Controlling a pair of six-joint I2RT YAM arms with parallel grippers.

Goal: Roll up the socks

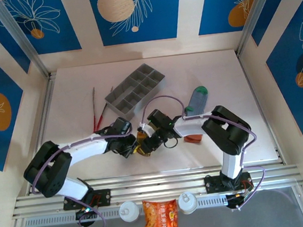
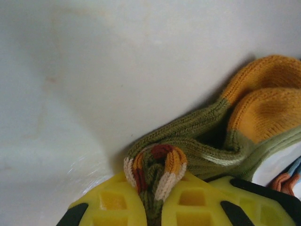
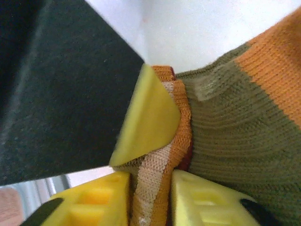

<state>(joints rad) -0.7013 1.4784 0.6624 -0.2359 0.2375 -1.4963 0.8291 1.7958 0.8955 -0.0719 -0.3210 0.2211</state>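
left claw (image 2: 153,202) is clamped on the olive sock (image 2: 200,129) cuff, frame bottom. right claw (image 3: 150,188) brackets that cuff; grip cannot be told.

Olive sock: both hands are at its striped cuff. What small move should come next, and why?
Probably ease the right hand off and back: the left hand is shut on the olive sock's striped cuff, which also sits between the right fingers, so the left alone can start the roll.
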